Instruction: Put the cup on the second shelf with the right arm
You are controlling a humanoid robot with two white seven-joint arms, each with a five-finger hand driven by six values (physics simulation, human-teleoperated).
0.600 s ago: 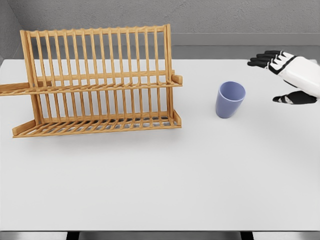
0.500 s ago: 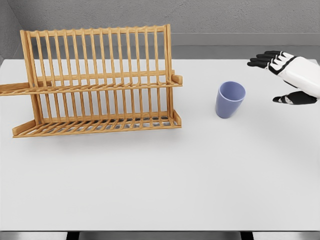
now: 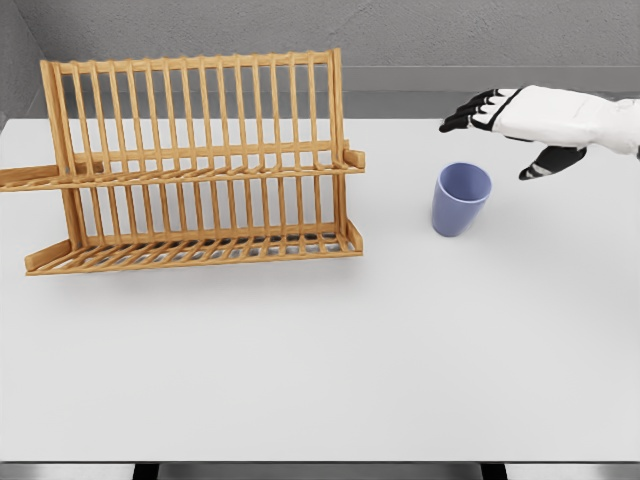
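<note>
Blue cup point(image 3: 461, 199) stands upright on the white table point(image 3: 330, 360), well right of the two-tier wooden dish rack point(image 3: 195, 165) and apart from it; nothing rests on either rack shelf. Right hand point(image 3: 515, 125) enters from the right edge and hovers above and just right of the cup's rim, fingers point(image 3: 465, 112) spread and extended, thumb dropped below the palm, holding nothing and not touching the cup.
</note>
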